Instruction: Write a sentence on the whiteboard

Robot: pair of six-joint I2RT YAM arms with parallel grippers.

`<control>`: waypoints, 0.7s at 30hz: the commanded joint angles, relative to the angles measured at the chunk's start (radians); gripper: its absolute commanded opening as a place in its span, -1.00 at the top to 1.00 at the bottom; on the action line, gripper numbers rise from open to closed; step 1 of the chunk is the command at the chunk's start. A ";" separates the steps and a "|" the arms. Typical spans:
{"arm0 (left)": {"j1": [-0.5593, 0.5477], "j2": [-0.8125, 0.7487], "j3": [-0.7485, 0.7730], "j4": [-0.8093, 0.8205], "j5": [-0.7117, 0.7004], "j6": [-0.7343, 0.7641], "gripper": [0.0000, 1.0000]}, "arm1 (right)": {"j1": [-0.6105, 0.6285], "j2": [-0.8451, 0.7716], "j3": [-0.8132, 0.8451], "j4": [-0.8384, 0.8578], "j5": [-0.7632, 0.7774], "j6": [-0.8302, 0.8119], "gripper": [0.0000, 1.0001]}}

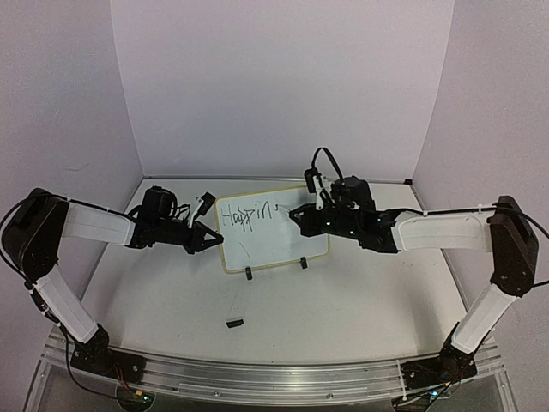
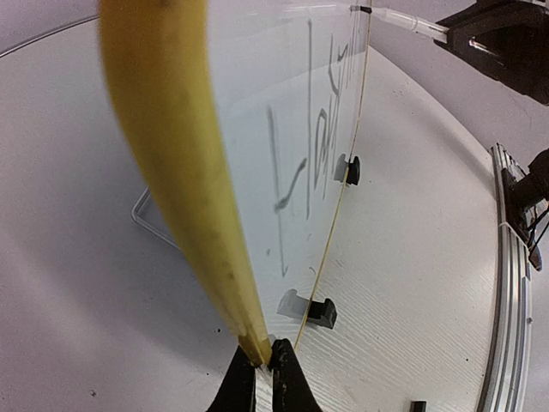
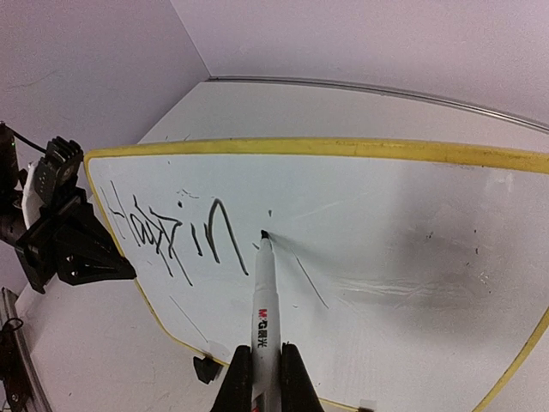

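— What does the left gripper point(image 2: 263, 365) do?
— Its jaws pinch the yellow left edge of the whiteboard point(image 1: 276, 247).
— Where is the whiteboard?
— It stands on the middle of the table point(image 1: 343, 309), between the two arms, on two black feet point(image 1: 249, 274).
— And the sentence?
— The sentence point(image 1: 249, 215) is on the upper left part of the board. I can read only "Happin", in thin black letters.
— And more to the right?
— The right gripper point(image 3: 264, 373) has its jaws pressed on a marker point(image 3: 265, 300). The black tip touches the board just beside the last letter.
— Is there something else?
— A small black piece point(image 1: 233, 323) lies on the table in front of the board, well apart from it.
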 commanded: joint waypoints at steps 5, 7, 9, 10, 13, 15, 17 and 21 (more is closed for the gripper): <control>0.001 -0.003 0.028 -0.040 -0.098 0.035 1.00 | -0.010 0.031 0.069 0.030 -0.034 -0.005 1.00; 0.001 -0.004 0.028 -0.039 -0.100 0.036 1.00 | -0.010 0.035 0.066 0.027 -0.044 -0.001 1.00; 0.001 -0.002 0.028 -0.039 -0.099 0.035 1.00 | -0.010 0.036 0.058 0.025 -0.051 0.005 1.00; 0.001 -0.001 0.029 -0.039 -0.098 0.035 1.00 | -0.010 0.036 0.053 0.023 -0.053 0.009 1.00; 0.001 0.000 0.029 -0.039 -0.098 0.036 1.00 | -0.010 0.034 0.030 0.022 -0.056 0.021 1.00; 0.001 0.000 0.029 -0.039 -0.097 0.035 1.00 | -0.010 0.031 0.016 0.022 -0.055 0.030 1.00; 0.001 -0.001 0.028 -0.039 -0.097 0.035 1.00 | -0.010 0.027 0.000 0.022 -0.051 0.037 1.00; 0.001 -0.001 0.028 -0.039 -0.097 0.034 1.00 | -0.010 0.015 -0.025 0.024 -0.044 0.051 1.00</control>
